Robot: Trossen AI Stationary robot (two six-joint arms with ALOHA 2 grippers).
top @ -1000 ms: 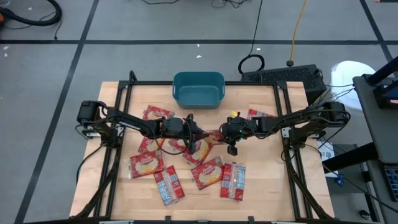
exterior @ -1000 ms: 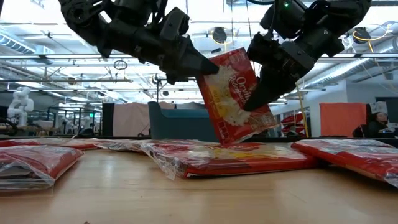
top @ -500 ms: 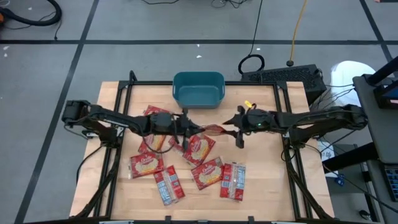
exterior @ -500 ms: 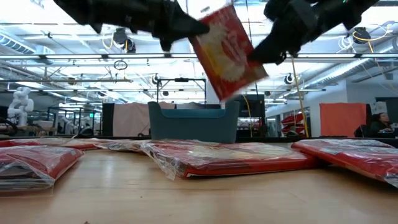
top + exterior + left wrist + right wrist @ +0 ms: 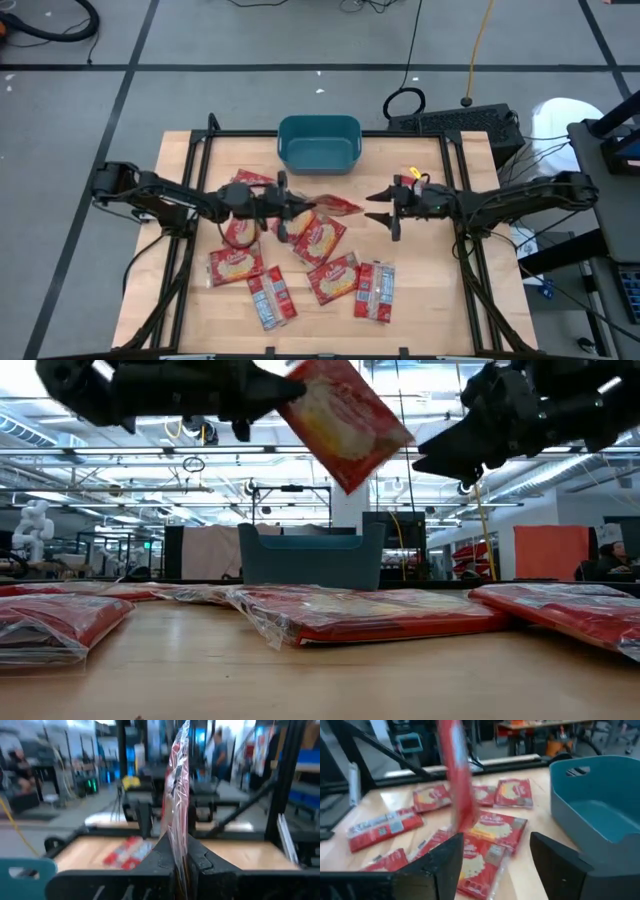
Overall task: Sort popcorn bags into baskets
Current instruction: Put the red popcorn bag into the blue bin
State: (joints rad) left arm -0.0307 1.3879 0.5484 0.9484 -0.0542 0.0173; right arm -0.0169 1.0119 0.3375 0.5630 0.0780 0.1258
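One flat red popcorn packet with cream oval label (image 5: 330,205) hangs above the wooden counter (image 5: 430,310), pinched edge-on by the left pincer (image 5: 293,205); right pincer (image 5: 375,205) spread, just beside it, apart.

No text is legible: the cream oval labels on the flat red plastic popcorn bags (image 5: 318,238) are too blurred to read.
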